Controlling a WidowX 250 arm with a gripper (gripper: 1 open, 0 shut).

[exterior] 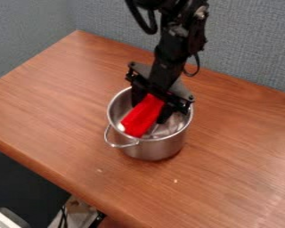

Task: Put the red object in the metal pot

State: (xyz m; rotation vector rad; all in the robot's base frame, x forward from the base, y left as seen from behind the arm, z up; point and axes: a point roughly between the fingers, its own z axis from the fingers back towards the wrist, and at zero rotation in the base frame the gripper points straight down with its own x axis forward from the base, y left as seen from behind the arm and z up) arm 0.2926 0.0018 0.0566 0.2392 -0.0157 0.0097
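Observation:
The metal pot (118, 118) stands mid-table, shiny, with a small handle at its front left. The red object (140, 117) is a bright red bar that slants down inside the pot, its lower end near the left inner wall. My gripper (158, 93) reaches down from above into the pot's back half. Its black fingers (134, 78) stand on either side of the bar's upper end and are shut on it. The bottom of the pot and the fingertips are partly hidden by the bar and the rim.
The wooden table (61, 85) runs to a front edge at the lower left and a left corner near the top. A grey wall stands behind it. The black arm (169, 18) comes down from the top centre.

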